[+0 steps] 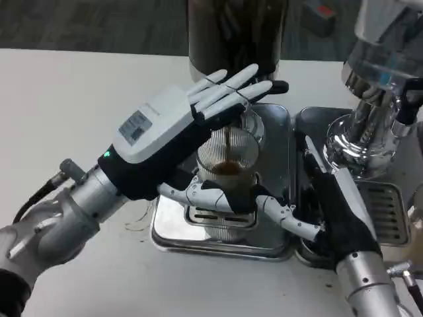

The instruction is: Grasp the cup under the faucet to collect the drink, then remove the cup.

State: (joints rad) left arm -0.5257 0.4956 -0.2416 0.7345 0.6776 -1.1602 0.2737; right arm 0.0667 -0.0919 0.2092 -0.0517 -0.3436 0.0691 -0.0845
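The robot's left hand reaches in from the lower left toward the middle of the frame, its white back turned up. Its fingers stretch out flat and close together, pointing to the upper right above the cup, while its thumb curls low along the cup's front. Whether that thumb truly grips the cup cannot be told.

The right hand comes up from the lower right, turned edge-on. One white and black finger reaches left toward the base of the cup, its tip just beside the cup; nothing is held, and the other fingers lie spread along the tray edge.

The cup stands upright at the centre of the frame, just below the left hand's outstretched fingers. It is clear, ribbed with fine vertical lines, and holds a shallow pool of brown drink. A thin brown stream falls into it from the faucet above, which the fingers partly hide.

The cup rests on a shiny metal drip tray with a slotted grate, on the white table. A dark dispenser rises at top centre.
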